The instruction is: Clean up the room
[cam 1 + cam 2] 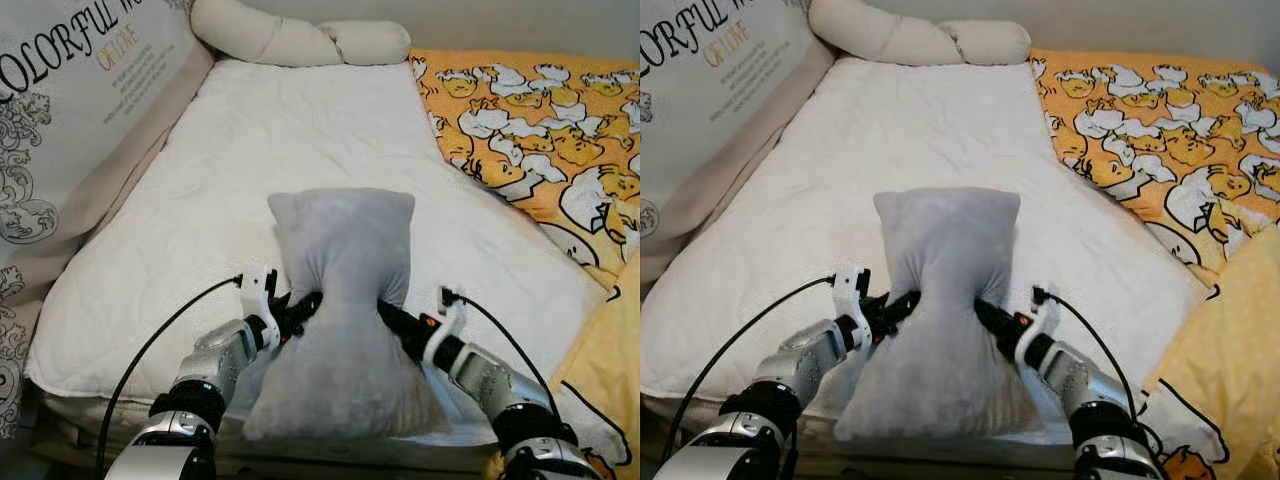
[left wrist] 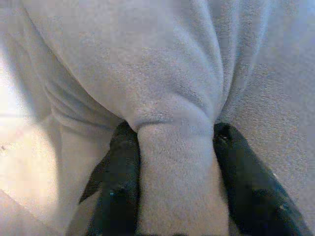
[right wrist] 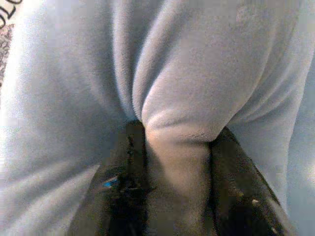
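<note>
A soft grey pillow (image 1: 343,300) is held upright over the near edge of a white mattress (image 1: 200,210), at 6 o'clock, pinched in at its middle so that it is squeezed into an hourglass shape

Grey plush pillow (image 1: 343,300) centre-bottom on white quilted mattress (image 1: 250,150), pinched between left gripper (image 1: 298,310) and right gripper (image 1: 392,314); yellow duck-print blanket (image 1: 540,120) upper right

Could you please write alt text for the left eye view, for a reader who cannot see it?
Two silver robot arms pinch a grey pillow at its middle from both sides, the left gripper and right gripper each with jaws shut on the fabric, above a white mattress. A yellow duck-print blanket lies to the right.
</note>
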### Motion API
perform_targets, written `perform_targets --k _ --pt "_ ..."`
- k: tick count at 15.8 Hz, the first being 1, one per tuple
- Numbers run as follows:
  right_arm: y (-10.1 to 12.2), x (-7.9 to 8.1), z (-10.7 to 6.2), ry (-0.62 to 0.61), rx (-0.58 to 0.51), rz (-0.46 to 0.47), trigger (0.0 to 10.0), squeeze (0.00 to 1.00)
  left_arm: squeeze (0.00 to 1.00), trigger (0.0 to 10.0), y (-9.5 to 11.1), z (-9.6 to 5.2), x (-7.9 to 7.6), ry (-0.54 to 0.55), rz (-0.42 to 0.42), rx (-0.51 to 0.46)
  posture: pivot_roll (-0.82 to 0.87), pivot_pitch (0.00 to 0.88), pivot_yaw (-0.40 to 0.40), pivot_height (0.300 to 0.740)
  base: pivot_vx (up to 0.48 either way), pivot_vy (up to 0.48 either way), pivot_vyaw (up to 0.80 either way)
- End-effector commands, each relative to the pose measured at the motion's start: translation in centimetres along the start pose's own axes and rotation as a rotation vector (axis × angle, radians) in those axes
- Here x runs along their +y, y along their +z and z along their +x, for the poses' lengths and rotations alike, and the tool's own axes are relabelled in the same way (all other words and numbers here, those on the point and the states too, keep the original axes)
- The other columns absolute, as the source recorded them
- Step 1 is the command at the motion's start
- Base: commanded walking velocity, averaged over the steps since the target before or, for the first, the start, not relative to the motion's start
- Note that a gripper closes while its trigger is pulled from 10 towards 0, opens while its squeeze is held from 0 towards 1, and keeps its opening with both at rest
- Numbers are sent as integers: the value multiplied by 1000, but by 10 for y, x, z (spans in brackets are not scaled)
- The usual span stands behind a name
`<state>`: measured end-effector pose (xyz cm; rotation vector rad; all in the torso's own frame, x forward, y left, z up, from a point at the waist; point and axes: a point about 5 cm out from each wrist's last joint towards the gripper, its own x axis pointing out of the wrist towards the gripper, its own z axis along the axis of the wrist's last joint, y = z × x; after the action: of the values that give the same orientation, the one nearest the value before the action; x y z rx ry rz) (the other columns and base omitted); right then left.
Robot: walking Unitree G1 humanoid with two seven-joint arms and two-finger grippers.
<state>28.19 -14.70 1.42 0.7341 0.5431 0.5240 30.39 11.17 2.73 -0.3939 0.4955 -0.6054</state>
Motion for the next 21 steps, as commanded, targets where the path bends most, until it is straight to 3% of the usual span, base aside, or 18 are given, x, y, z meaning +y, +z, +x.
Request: perform_targets --k 1,2,4,8,10,13,15,16,17,19,21 --pt "1 11 9 27 -2 -29 0 0 0 0 -9 7 -12 -20 12 57 -105 0 26 740 0 0 0" --pt "3 14 10 34 -14 -42 0 0 0 0 -4 8 -13 -16 29 42 -106 0 29 740 0 0 0" --pt "13 33 12 96 -72 -69 0 0 0 0 30 5 -26 -28 74 -66 -97 0 36 740 0 0 0" --pt "32 58 8 154 -167 -101 0 0 0 0 71 -4 -44 -43 112 -190 -85 0 26 740 0 0 0" --pt "44 78 4 181 -245 -101 0 0 0 0 95 -19 -59 -34 114 -278 -75 0 30 740 0 0 0" --pt "50 94 1 206 -279 -114 0 0 0 0 98 -30 -63 2 159 -291 -71 0 33 740 0 0 0" --pt "51 101 -3 196 -294 -122 0 0 0 0 97 -41 -60 100 250 -287 -72 0 40 740 0 0 0" --pt "51 102 -3 168 -293 -145 0 0 0 10000 98 -44 -59 150 284 -296 -75 0 43 740 0 0 0" --pt "50 102 -4 133 -292 -167 10000 0 0 10000 98 -46 -57 198 304 -285 -78 0 43 740 0 0 0" --pt "47 104 -4 86 -280 -216 10000 0 0 10000 100 -53 -56 250 391 -296 -60 0 28 740 0 0 0" --pt "49 105 -4 48 -275 -272 10000 0 0 10000 100 -56 -54 263 397 -294 -66 0 29 740 0 0 0"
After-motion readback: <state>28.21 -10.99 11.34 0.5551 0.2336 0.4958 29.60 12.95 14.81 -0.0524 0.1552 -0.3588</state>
